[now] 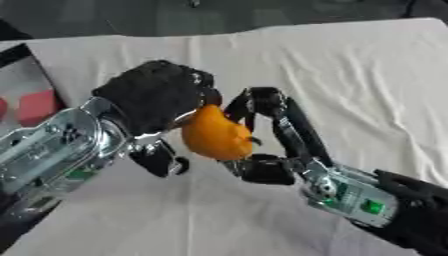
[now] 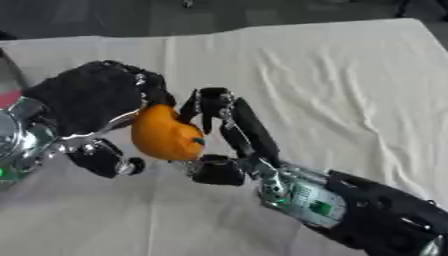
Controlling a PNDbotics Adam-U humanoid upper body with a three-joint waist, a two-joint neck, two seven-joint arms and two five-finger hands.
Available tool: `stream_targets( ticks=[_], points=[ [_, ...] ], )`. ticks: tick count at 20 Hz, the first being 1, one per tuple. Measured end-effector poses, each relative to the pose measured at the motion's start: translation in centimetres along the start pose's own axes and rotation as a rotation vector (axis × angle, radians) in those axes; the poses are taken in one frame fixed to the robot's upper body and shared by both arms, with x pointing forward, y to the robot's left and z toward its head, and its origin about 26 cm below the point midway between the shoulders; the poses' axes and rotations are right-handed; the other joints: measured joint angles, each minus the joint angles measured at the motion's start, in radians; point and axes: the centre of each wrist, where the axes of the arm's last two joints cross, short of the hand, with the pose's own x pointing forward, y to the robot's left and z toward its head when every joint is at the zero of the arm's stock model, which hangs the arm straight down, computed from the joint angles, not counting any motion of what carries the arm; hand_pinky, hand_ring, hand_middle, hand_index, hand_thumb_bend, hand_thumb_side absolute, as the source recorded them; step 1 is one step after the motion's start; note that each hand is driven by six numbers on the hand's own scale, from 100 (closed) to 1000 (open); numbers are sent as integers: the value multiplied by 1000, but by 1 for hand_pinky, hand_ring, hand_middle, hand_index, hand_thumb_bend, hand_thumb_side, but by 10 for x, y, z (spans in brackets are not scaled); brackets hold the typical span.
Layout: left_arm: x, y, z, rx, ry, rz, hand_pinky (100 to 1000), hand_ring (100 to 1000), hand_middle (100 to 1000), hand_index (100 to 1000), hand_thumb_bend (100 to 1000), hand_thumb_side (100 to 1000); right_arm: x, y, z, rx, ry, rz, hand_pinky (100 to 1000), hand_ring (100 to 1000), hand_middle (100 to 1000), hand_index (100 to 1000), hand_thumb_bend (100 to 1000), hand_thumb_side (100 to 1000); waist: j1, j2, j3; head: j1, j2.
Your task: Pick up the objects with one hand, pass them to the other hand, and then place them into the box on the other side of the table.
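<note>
An orange fruit-shaped object (image 1: 215, 134) hangs above the table's middle, between my two hands. My left hand (image 1: 156, 97), black-gloved, comes in from the left with its fingers curled over the orange object's top and left side. My right hand (image 1: 273, 131) reaches in from the lower right; its long fingers arch round the object's right side and its thumb sits under it. Both hands touch the object at once. A box (image 1: 19, 95) shows at the left edge, with red things (image 1: 37, 106) inside it.
A wrinkled white cloth (image 1: 350, 80) covers the table. The dark floor lies beyond the table's far edge. The right side of the cloth is bare.
</note>
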Motion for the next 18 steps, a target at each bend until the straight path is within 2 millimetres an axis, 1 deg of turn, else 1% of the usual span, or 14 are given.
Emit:
stream_targets(
  ticks=[2, 7, 9, 12, 14, 16, 18],
  points=[
    [1, -1, 0, 35, -2, 24, 693, 628, 613, 721, 555, 136, 0, 0, 0, 1, -4, -4, 263, 584, 429, 495, 323, 100, 0, 2, 0, 1, -3],
    [3, 0, 0, 115, -7, 92, 710, 612, 594, 704, 557, 200, 0, 0, 0, 3, -2, -1, 251, 584, 428, 494, 326, 100, 0, 3, -1, 1, -3],
    [4, 1, 1, 141, -7, 118, 714, 600, 580, 689, 538, 206, 0, 0, 0, 4, 2, 2, 246, 584, 428, 492, 330, 100, 0, 3, 0, 0, -3],
    [5, 2, 2, 167, 3, 151, 720, 587, 563, 658, 541, 205, 0, 0, 0, 6, 8, 12, 240, 583, 428, 488, 330, 100, 0, 3, 1, -1, -3],
    [6, 3, 4, 177, 7, 172, 726, 573, 526, 612, 513, 207, 0, 0, 0, 5, 14, 21, 237, 583, 427, 487, 331, 100, 0, 3, 4, -2, -3],
    [7, 4, 6, 185, 6, 197, 729, 545, 484, 569, 469, 185, 0, 0, 0, 4, 21, 28, 232, 583, 427, 486, 332, 100, 0, 3, 5, -3, -3],
    [7, 3, 7, 187, 9, 220, 726, 539, 469, 563, 469, 176, 0, 0, 0, 2, 27, 34, 232, 583, 427, 486, 332, 100, 0, 5, 5, -5, -3]
  ],
)
